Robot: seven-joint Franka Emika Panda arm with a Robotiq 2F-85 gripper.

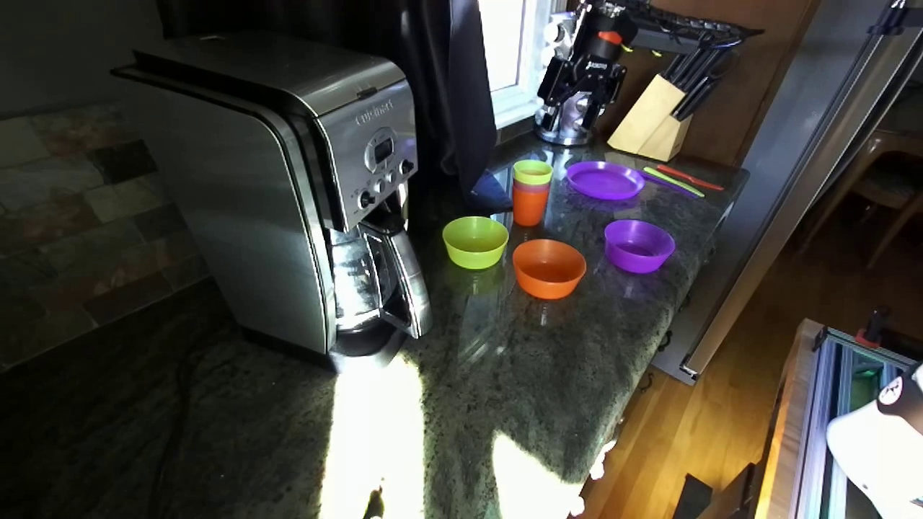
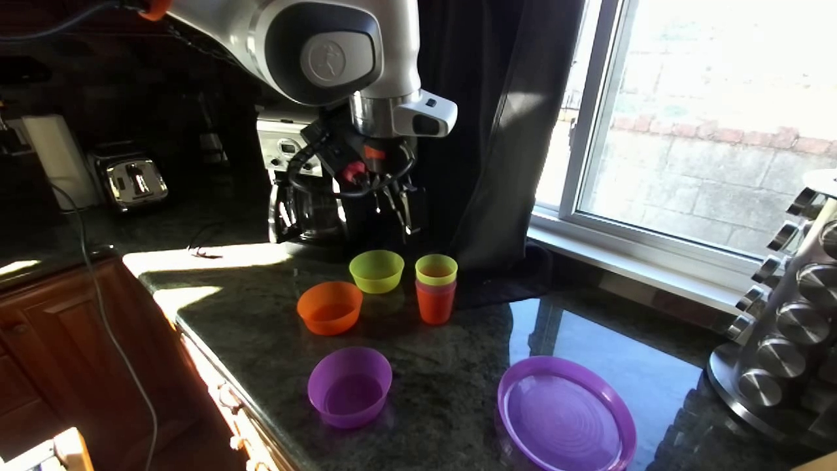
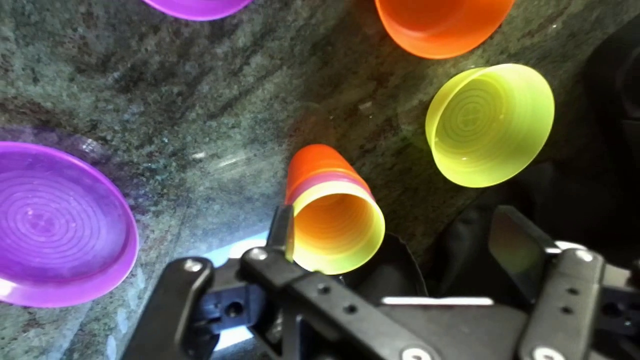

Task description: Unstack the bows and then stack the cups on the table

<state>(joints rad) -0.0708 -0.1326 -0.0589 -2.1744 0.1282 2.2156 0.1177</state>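
In the wrist view, from the stacked lime-purple-orange plastic cups [image 3: 336, 220], dark marbled stone countertop [image 3: 185, 107] leaves passage toward ten o'clock; a shallow lime-green plastic bowl [image 3: 487, 127] obstructs two.

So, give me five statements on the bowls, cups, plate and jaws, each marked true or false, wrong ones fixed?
1. The cups stand nested in one stack. True.
2. Orange is the uppermost colour there. False: the green cup is on top.
3. The green bowl, orange bowl and purple bowl sit separately on the counter. True.
4. The jaws grip the orange bowl. False: they stand open, holding nothing.
5. The plate lies apart from the purple bowl. True.
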